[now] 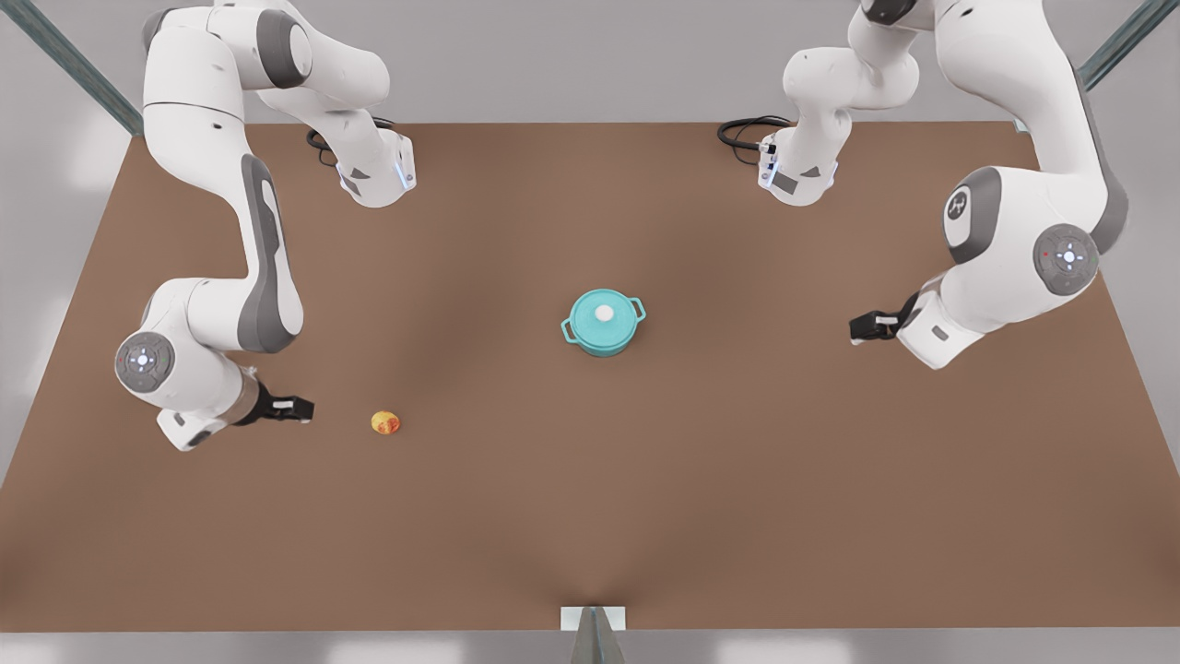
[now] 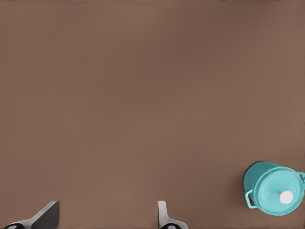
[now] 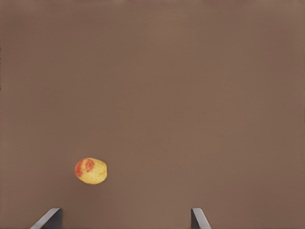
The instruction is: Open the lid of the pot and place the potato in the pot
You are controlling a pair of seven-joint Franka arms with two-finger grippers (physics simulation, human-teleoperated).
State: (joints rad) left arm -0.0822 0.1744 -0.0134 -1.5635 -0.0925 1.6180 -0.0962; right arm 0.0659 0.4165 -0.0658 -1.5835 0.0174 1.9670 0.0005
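Observation:
The teal pot [image 1: 604, 341] stands mid-table with the pot lid [image 1: 601, 315] resting on it, white knob up. The left wrist view also catches the pot [image 2: 254, 183] and its lid [image 2: 279, 188]. My left gripper [image 1: 857, 327] hovers at the front view's right, well away from the pot; its fingers [image 2: 163, 214] are spread open on nothing. The potato [image 1: 385, 422], yellow with an orange-red patch, lies on the table at the front view's left. My right gripper [image 1: 304, 407] is a short way beside the potato [image 3: 91, 171], open, with its fingers [image 3: 198, 217] apart and empty.
The brown table [image 1: 590, 516] stretches wide around both objects. Black cables [image 1: 747, 134] lie near the arm bases at the back edge. A grey bracket [image 1: 593, 620] sits at the middle of the front edge.

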